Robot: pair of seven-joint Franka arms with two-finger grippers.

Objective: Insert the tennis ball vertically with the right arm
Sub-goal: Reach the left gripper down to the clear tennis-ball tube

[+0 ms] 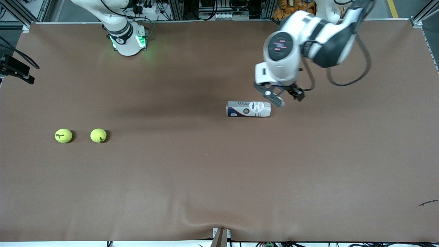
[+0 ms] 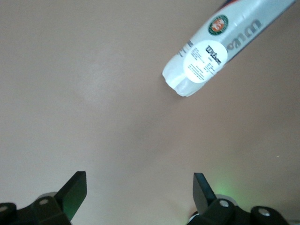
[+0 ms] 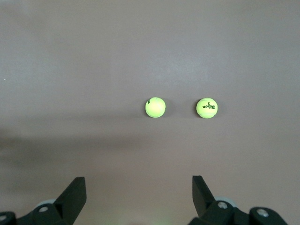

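With both grippers wide open and empty, the can (image 1: 248, 109) must be stood up before a ball (image 1: 98, 135) is picked.

White tennis ball can (image 2: 211, 51) lying on its side, carrying a round white sticker reading "Wilson" at the upper right of the left wrist frame, one yellow ball (image 3: 206, 108) showing black "Wilson" over a "3", other print staying too small to read
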